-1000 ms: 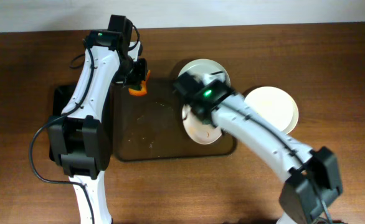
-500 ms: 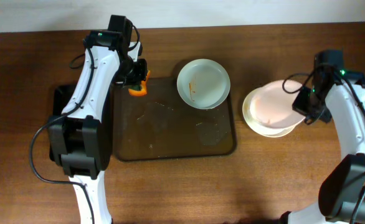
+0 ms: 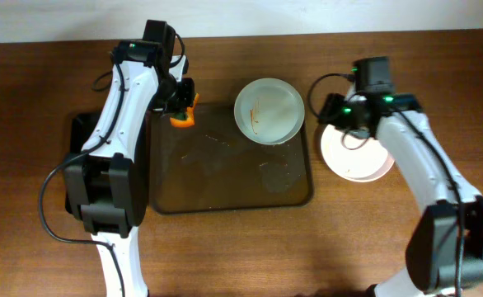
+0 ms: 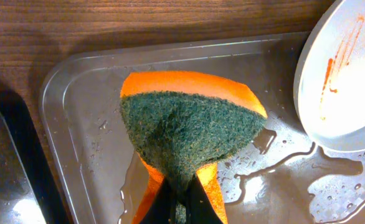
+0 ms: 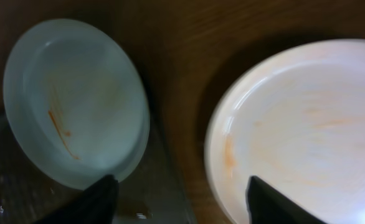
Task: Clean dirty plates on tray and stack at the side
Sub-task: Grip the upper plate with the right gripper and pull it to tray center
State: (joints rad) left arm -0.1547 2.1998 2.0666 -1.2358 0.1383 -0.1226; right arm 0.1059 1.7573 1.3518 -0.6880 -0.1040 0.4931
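One streaked round white plate point(image 3: 269, 110) sits in the far right corner of your brown translucent rectangular tray point(image 3: 217, 177); one white plate pile point(image 3: 358, 157) lies on the wooden table point(image 3: 390, 247) just right of it.
The plates in that pile cannot be counted. Your right gripper point(image 5: 185, 200) hangs wide open and empty between the two. Your left gripper point(image 4: 181, 200) pinches one orange-and-green sponge point(image 4: 189, 130) over the tray's far left corner.
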